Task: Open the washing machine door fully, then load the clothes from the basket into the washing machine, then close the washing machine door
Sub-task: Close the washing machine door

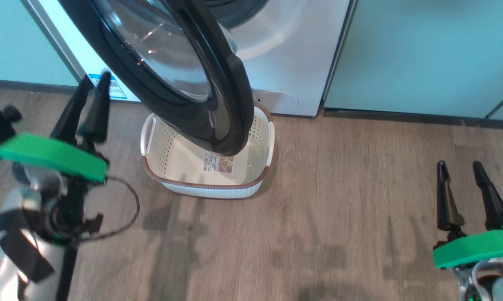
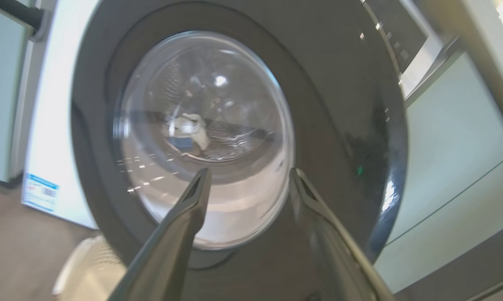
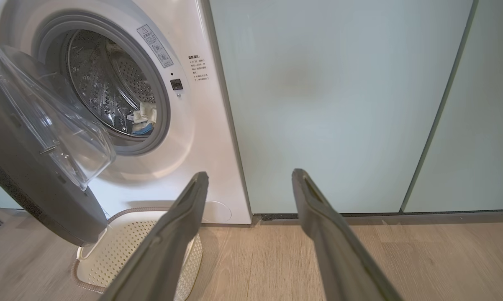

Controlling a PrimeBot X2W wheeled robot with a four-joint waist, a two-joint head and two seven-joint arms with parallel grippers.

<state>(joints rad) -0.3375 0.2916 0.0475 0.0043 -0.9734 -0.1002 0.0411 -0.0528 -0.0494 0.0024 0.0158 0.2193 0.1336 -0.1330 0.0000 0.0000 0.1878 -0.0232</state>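
Head view: the basket (image 1: 205, 184) sits on the floor (image 1: 318, 209) against the washing machine (image 1: 293, 54). It is bare but for its label (image 1: 217, 163), and the washing machine door (image 1: 180, 79) hangs partly open above it. By my reading, you're on the last step: closing. Your left gripper (image 1: 96, 77) is up beside the door's outer face. Your right gripper (image 1: 460, 164) sits low and well apart, its fingers spread and empty.

Left wrist view: your fingers (image 2: 186, 217) stand apart with nothing between them, pointed at the door's glass (image 2: 201, 104). You cannot tell whether they touch it. Through the glass, the clothes (image 2: 188, 131) lie in the drum (image 2: 234, 133).

Right wrist view: the same small bundle lies in the drum, with a pale piece and a blue bit. It is too small to count the garments. There is one door, one basket and one machine. Next, you likely need the left gripper to push the door's outer face round until it latches.
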